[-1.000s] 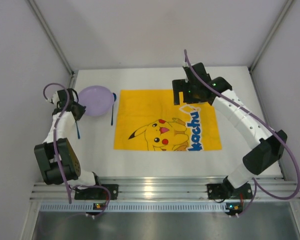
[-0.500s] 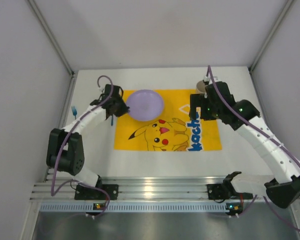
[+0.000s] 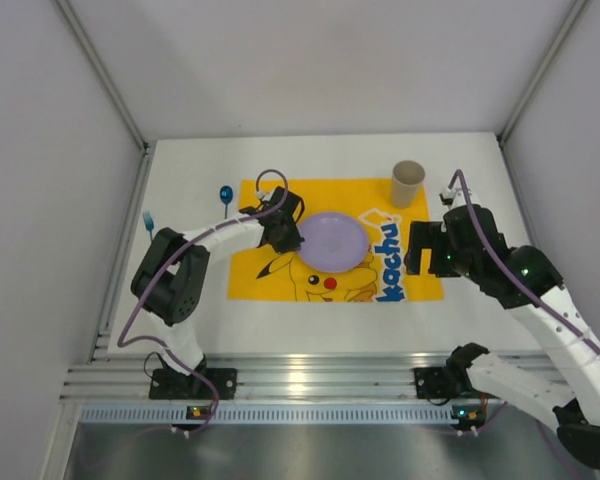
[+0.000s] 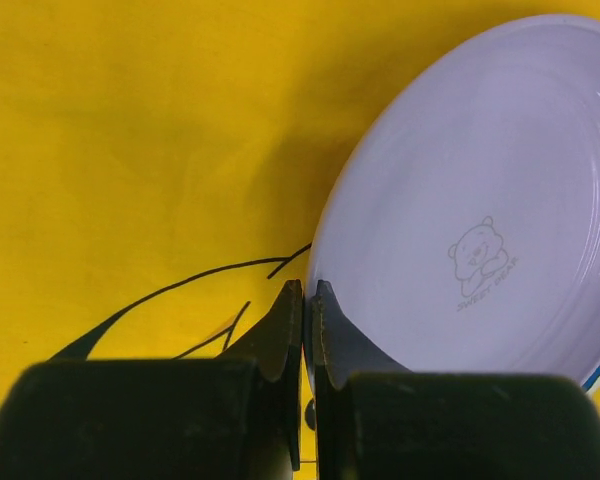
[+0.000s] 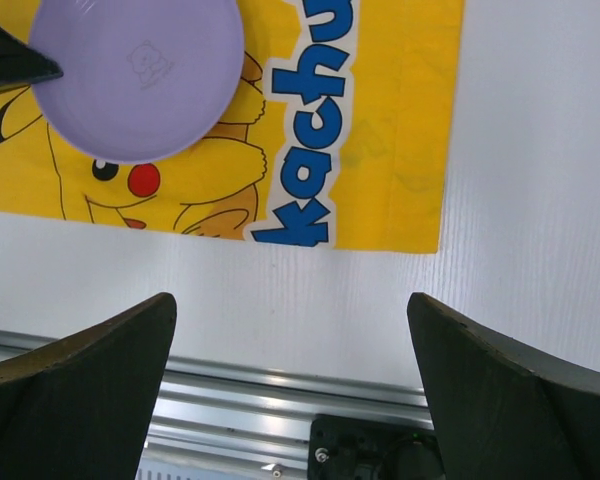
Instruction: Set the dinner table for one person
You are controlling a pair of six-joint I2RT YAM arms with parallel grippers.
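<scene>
A lilac plate lies on the yellow Pikachu cloth in the middle of the white dinner table. My left gripper is shut on the plate's left rim; in the left wrist view its jaws pinch the rim of the plate at the gripper. A beige cup stands upright at the cloth's far right corner. My right gripper is open and empty above the cloth's right edge; its view shows the plate and cloth.
A blue spoon lies on the table just left of the cloth's far corner. A blue fork lies near the table's left edge. The silver rail runs along the near edge, and grey walls enclose the table.
My left gripper has carried the plate from the table's left onto the cloth's middle. My right gripper has let go of the cup at the far right and drawn back toward the near side.
</scene>
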